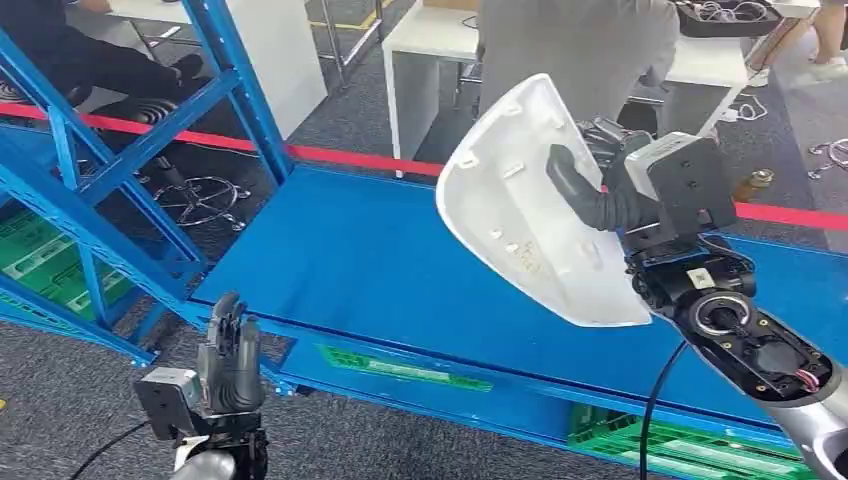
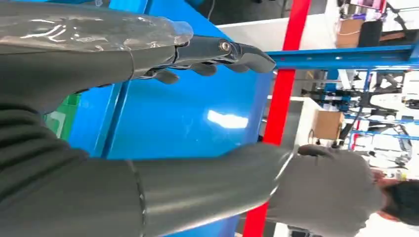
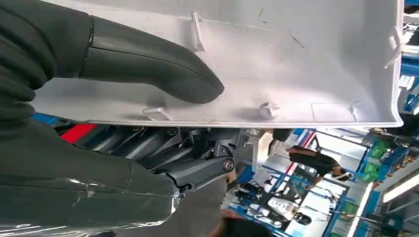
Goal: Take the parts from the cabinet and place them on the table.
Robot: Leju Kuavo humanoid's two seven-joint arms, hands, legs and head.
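Note:
A large white plastic shell part [image 1: 525, 210] hangs tilted in the air above the blue shelf surface [image 1: 360, 260]. My right hand [image 1: 610, 195] grips it, the grey thumb pressed on its ribbed inner face and the fingers behind the edge. In the right wrist view the thumb [image 3: 153, 61] lies across the white part [image 3: 296, 64] with the dark fingers [image 3: 197, 170] under its rim. My left hand [image 1: 230, 360] stands low at the shelf's near left corner, fingers straight and apart, holding nothing. The left wrist view shows its fingers [image 2: 217, 52] stretched over the blue surface [image 2: 188, 113].
Blue rack uprights and diagonal braces [image 1: 130, 150] stand at the left. Green crates [image 1: 40, 260] sit low under the rack and at the lower right [image 1: 680, 445]. Red tape [image 1: 340, 155] runs behind the shelf. A person in grey [image 1: 580, 45] stands by a white table [image 1: 430, 40].

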